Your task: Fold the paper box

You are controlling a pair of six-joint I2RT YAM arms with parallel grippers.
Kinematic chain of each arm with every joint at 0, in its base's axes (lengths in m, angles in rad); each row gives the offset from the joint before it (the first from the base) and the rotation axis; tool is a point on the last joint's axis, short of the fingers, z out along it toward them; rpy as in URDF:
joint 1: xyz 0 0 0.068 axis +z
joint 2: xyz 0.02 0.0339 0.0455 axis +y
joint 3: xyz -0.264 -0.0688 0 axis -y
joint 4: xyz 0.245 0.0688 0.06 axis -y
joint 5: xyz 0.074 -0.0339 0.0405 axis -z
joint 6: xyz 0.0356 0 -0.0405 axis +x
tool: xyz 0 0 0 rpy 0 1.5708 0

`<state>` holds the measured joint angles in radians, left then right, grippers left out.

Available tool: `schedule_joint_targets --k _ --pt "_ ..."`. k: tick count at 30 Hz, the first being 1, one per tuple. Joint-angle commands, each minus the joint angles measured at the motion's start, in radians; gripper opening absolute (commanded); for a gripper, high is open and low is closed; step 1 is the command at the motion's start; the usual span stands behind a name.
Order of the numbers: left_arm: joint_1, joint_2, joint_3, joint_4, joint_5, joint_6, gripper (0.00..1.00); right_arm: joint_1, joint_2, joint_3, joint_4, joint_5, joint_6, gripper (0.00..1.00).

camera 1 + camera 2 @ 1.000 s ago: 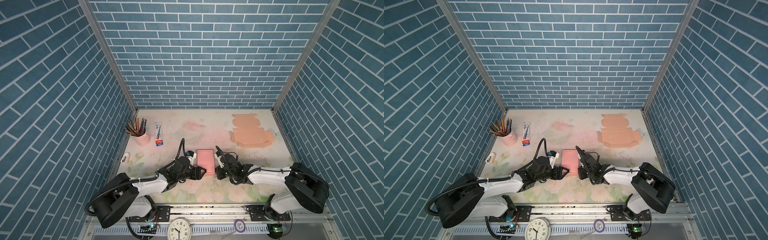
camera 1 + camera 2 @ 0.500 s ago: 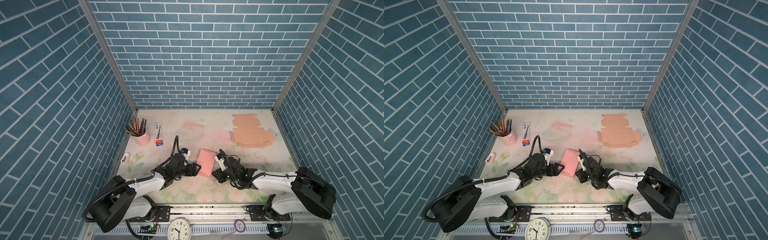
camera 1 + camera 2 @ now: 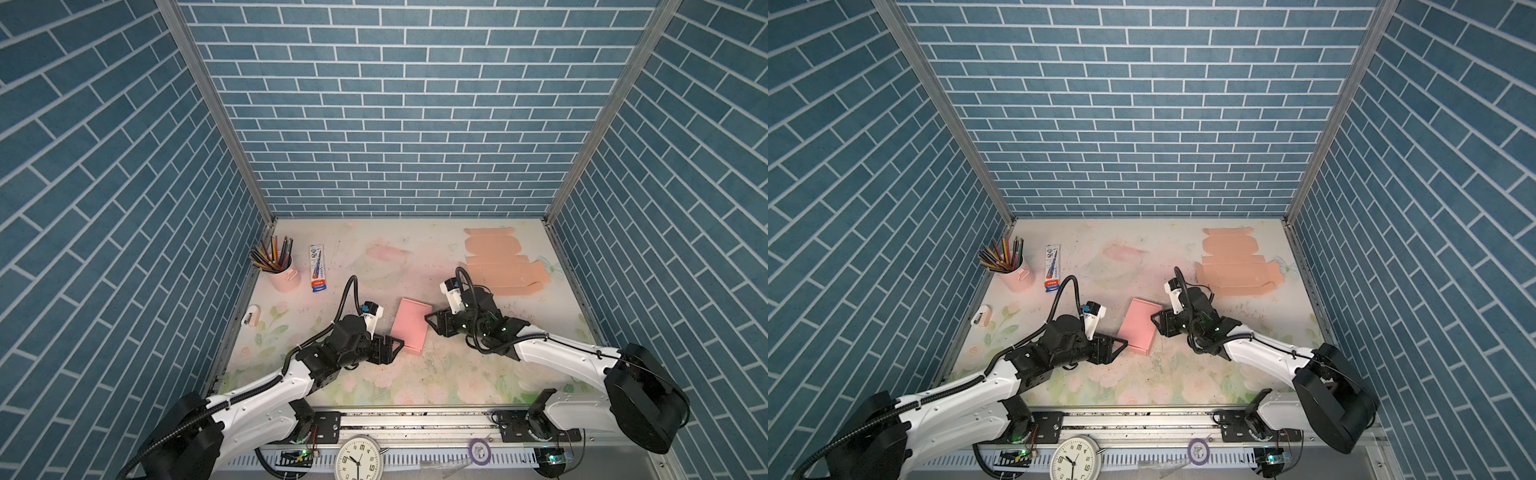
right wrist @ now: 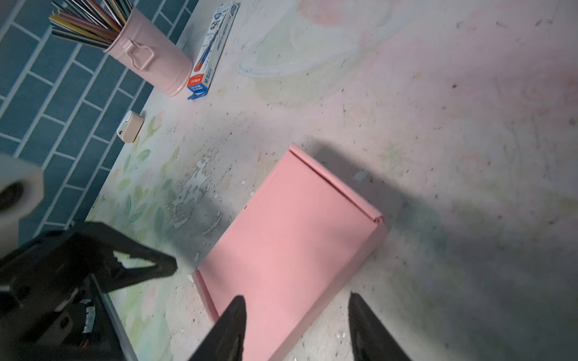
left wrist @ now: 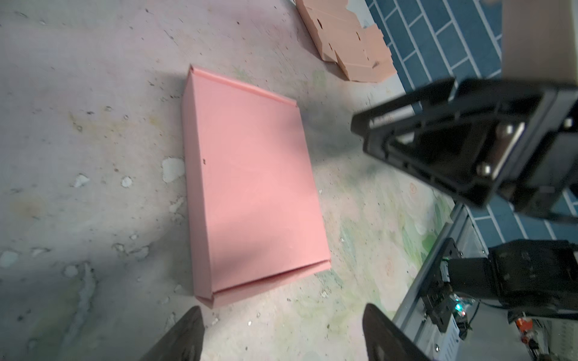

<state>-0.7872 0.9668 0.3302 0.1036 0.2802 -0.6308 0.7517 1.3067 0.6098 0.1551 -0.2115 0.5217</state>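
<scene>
Lying folded shut, the pink box (image 3: pixel 409 325) hides its interior.

The folded box (image 3: pixel 409 326) is plain pink. At two o'clock from it the flat cardboard sheet (image 3: pixel 496 266) is peach. The table (image 3: pixel 374 237) shows faded pastel flowers; the walls (image 3: pixel 395 104) are blue brick with white joints. At ten o'clock the pencil cup (image 3: pixel 286 276) is pale pink.

Left arm (image 3: pixel 257 390) and right arm (image 3: pixel 561 362): white link shells, black joint housings. 1 black corrugated cable (image 3: pixel 345 291) loops over each wrist. Fingers (image 5: pixel 419 150) black, triangular, ribbed; 2 silver screws (image 5: pixel 506 129) at base. White wrist camera (image 3: pixel 371 311), blue tab.
</scene>
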Motion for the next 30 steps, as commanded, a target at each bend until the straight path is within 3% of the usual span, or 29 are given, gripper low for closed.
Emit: schedule_joint_targets --k 1,6,13,30 --pt "-0.046 -0.044 -0.022 -0.076 0.033 0.008 0.81 -0.052 0.061 0.054 -0.019 -0.063 -0.078 0.57" --pt "-0.099 -0.042 -0.064 0.045 0.085 -0.025 0.82 -0.101 0.198 0.192 -0.060 -0.126 -0.144 0.61" --pt "-0.126 0.071 -0.083 0.194 0.104 -0.045 0.81 -0.141 0.391 0.364 -0.134 -0.209 -0.187 0.61" --pt "-0.067 0.220 -0.097 0.379 0.076 -0.018 0.80 -0.145 0.507 0.409 -0.111 -0.305 -0.218 0.61"
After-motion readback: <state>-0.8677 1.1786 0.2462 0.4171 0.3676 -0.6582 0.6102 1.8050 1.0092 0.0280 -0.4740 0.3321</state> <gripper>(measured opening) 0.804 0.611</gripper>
